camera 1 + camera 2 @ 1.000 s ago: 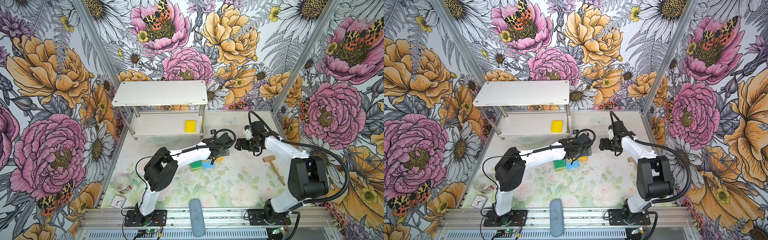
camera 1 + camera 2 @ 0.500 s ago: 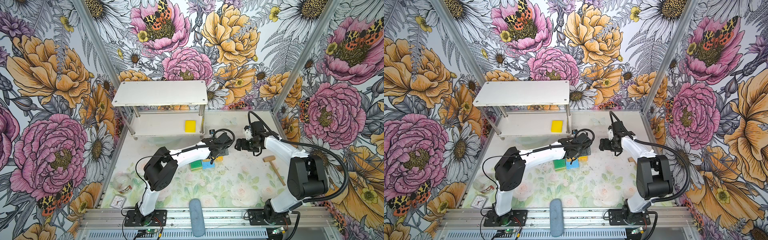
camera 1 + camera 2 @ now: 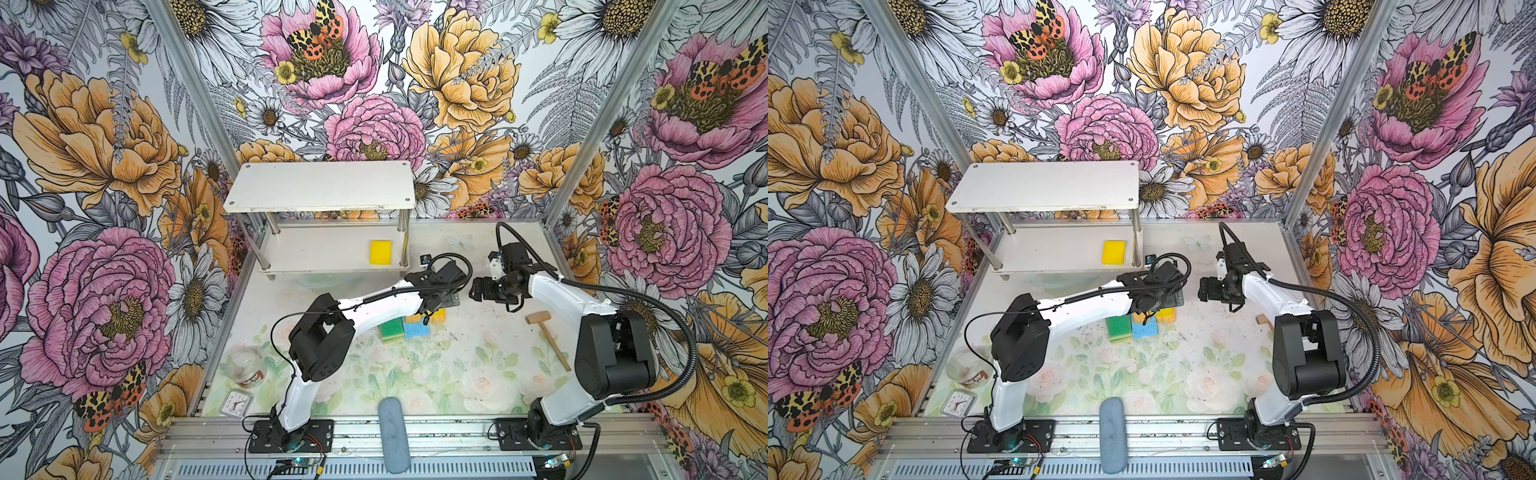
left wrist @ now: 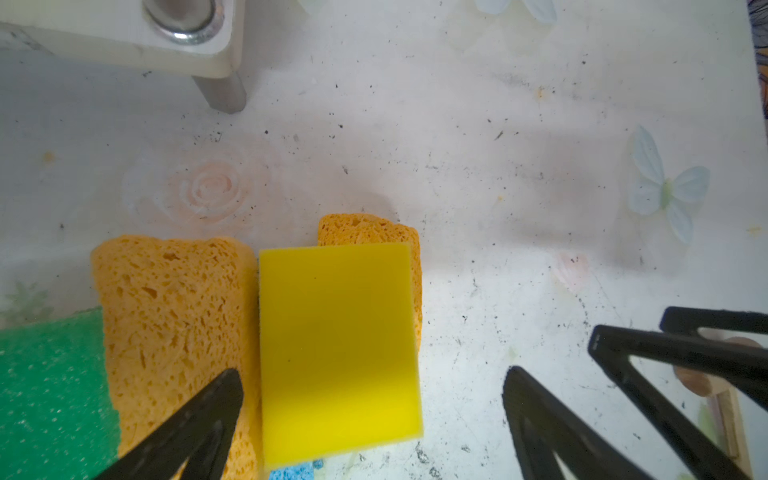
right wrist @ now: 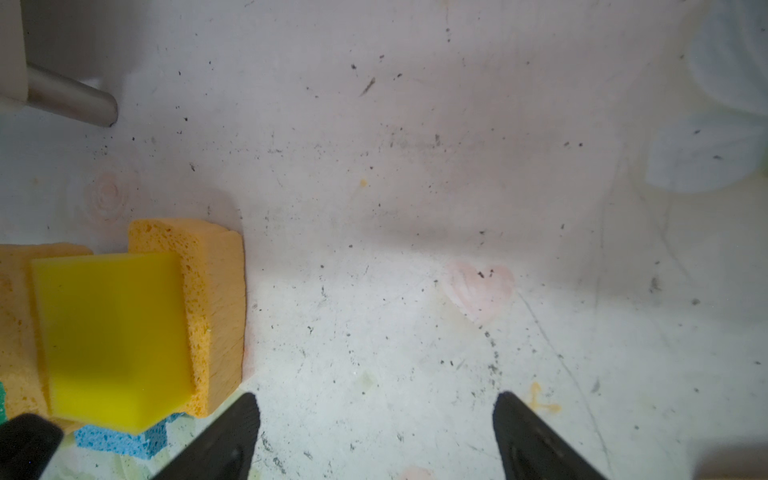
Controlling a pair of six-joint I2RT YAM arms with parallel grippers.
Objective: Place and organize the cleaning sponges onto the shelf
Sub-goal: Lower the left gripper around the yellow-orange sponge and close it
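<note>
We see the two-tier white shelf with metal posts (image 3: 320, 187) standing at the far edge of the tabletop (image 3: 457, 374), towards its left corner. One bright yellow rectangular sponge (image 3: 380, 252) lies flat on the lower board, just beside the right front post.

The other sponges we can see are bunched near the middle of the tabletop. A green-topped sponge (image 3: 391, 331) touches a flat blue sponge (image 3: 416, 329). Behind them, a second bright yellow sponge (image 4: 338, 349) rests on a porous orange sponge (image 4: 365, 228), with another porous orange sponge (image 4: 174, 316) close against its side.

The left arm's jaws hang over this bunch, spread wide and gripping nothing; one finger (image 4: 199, 415) is above the orange sponge, and the yellow one lies between the two. The right arm's jaws stand apart and empty over bare tabletop just beside the bunch.
</note>
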